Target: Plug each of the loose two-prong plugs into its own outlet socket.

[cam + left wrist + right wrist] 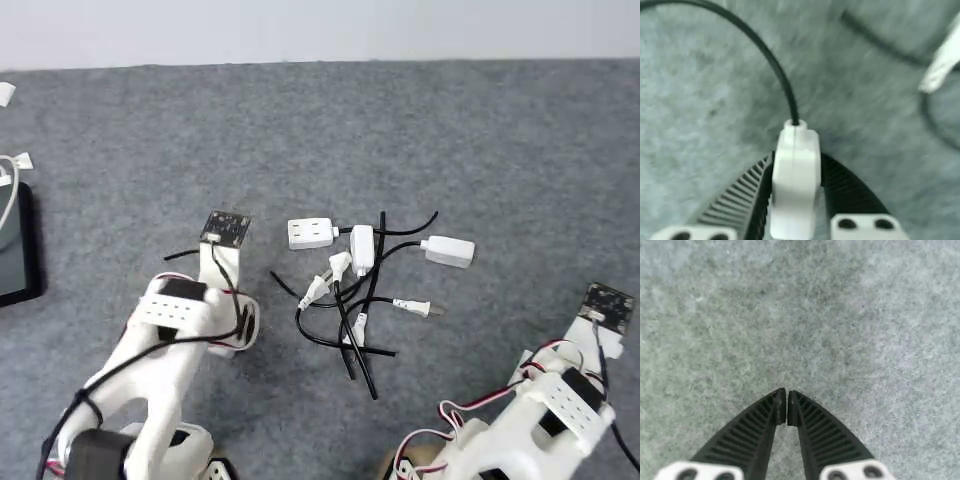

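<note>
The left hand (796, 159) is clamped on a white outlet socket block (795, 190), ribbed black fingers (747, 192) pressing its two flanks, and the block's black cord (775, 65) arcs away over the grey felt-covered counter (500, 140). The slots themselves are hidden, so I cannot tell which way they face. The step in hand looks like moving this socket block clear of the pile. To fit a plug into it later, the arm should first settle which end leads, then line the prongs square with the slots and push straight along their axis, not at a slant. It should also keep the cord slack so that it does not drag the tangle. The sockets are light and would probably slide on the felt, so bracing one from behind would help. The right hand (786, 407) is pinched fully together on nothing, low over bare felt and well apart from the pile, and seems free for that. At mid-counter I count three white socket bodies: a flat rectangular outlet block (310, 233), a narrow upright adapter (362, 248) just beside it, and a third block (448, 250) farther out. Four loose white plugs (415, 307) lie among the crossed black cables (352, 352). The cables overlap too much to count.
</note>
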You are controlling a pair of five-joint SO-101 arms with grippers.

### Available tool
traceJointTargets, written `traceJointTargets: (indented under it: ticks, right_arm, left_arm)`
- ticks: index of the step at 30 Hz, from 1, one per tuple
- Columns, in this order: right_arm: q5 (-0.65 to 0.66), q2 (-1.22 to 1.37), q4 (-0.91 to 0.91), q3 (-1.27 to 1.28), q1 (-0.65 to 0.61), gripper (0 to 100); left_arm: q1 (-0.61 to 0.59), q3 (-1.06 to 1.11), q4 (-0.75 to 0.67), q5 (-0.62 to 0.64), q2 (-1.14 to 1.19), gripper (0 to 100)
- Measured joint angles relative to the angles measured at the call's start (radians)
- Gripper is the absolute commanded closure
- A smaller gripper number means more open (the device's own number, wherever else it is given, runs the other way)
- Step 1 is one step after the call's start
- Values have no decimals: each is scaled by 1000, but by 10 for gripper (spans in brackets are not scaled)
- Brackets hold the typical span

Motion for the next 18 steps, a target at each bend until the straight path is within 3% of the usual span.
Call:
traceJointTargets:
  ticks: [5, 15, 18]
  right_arm:
    - [0, 0, 0, 0, 0, 987]
    - [0, 0, 0, 0, 0, 987]
    - [0, 0, 0, 0, 0, 987]
  left_arm:
    - [-110, 0, 9, -166, 17, 716]
    - [-133, 0, 129, -238, -210, 718]
    - [-147, 0, 186, -241, -338, 776]
